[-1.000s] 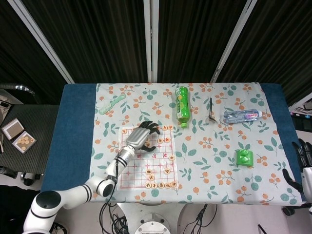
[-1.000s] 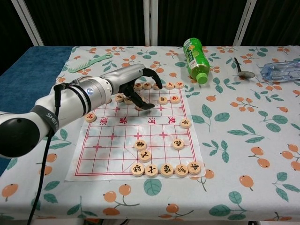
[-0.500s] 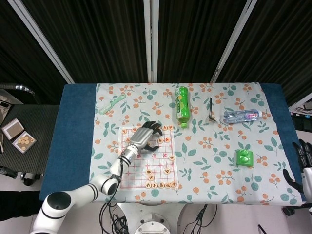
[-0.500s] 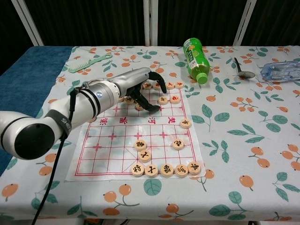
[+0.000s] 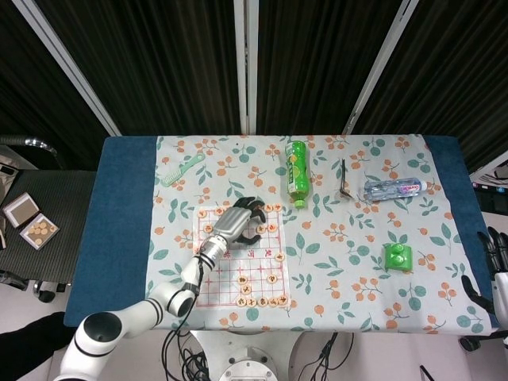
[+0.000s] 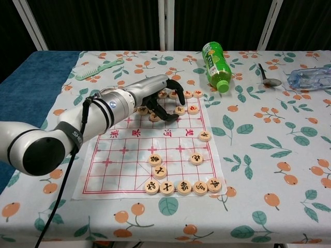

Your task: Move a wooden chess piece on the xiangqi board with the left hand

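Note:
The xiangqi board (image 6: 129, 155) is a white sheet with red lines lying on the floral cloth, also seen in the head view as the board (image 5: 226, 278). Round wooden pieces stand in a far row (image 6: 192, 94), a near row (image 6: 183, 187) and scattered in the middle (image 6: 154, 160). My left hand (image 6: 158, 95) hovers over the far part of the board, its dark fingers curved down and apart over the pieces. Its thumb tip lies close to a piece (image 6: 179, 110), and another piece (image 6: 154, 118) sits under the palm. I see nothing held. My right hand (image 5: 494, 270) is at the table's right edge, away from everything.
A green bottle (image 6: 215, 59) lies just beyond the board's far right corner. A green comb (image 6: 99, 69) lies far left, a spoon (image 6: 268, 77) and a clear water bottle (image 6: 310, 76) far right. A green toy (image 5: 398, 256) sits on the right of the cloth.
My left hand has slid to the right along the far side of the board, toward the far-row pieces. The piece under the palm has stayed put. The right hand has not moved.

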Available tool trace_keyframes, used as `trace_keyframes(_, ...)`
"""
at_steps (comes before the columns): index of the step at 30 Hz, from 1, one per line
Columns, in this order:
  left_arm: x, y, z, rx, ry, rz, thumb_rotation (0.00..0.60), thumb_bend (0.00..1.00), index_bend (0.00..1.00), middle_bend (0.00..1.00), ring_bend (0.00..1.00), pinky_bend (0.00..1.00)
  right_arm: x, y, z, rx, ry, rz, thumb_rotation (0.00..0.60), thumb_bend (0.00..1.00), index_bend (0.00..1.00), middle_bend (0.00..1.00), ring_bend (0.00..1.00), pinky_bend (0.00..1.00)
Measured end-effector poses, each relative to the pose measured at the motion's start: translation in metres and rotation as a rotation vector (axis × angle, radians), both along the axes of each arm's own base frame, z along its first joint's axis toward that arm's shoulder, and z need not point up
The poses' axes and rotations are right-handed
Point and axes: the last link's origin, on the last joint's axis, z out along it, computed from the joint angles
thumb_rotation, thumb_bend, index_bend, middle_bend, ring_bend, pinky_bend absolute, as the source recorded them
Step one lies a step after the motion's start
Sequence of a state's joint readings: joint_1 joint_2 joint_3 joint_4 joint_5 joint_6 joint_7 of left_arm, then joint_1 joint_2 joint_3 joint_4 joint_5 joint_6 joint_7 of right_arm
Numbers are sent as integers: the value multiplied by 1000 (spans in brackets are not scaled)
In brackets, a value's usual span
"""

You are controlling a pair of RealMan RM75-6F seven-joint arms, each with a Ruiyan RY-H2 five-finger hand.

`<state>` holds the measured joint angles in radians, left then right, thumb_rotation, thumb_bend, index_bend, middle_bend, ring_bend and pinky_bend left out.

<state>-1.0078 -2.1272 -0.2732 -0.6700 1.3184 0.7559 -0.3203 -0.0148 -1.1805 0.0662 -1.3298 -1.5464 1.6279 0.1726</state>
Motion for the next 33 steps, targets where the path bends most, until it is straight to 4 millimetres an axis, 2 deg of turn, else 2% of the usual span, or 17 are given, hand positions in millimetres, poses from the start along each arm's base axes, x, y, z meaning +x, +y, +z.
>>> trace_keyframes(6,0,0,-2,-9,-12,13,600,330,416,127,0,0,-2,0,-1,7,3,-12,600,254,0,0,0,0)
trace_keyframes(14,-1,1,-1,-7,-31,18,600,340,504,141,0,0,-3,-1,-2,7,0,-13,600,253,0,0,0,0)
trace_keyframes(23,-1,3,2,6,-44,18,600,338,538,155,0,0,-1,-1,-3,11,6,-14,600,254,0,0,0,0)
trace_keyframes(29,3,4,9,21,-69,7,600,338,544,155,0,0,0,-2,-3,10,7,-11,600,253,0,0,0,0)
trace_keyframes(33,14,5,10,23,-78,-12,600,338,546,155,0,0,1,-2,-3,5,5,-5,600,254,0,0,0,0)
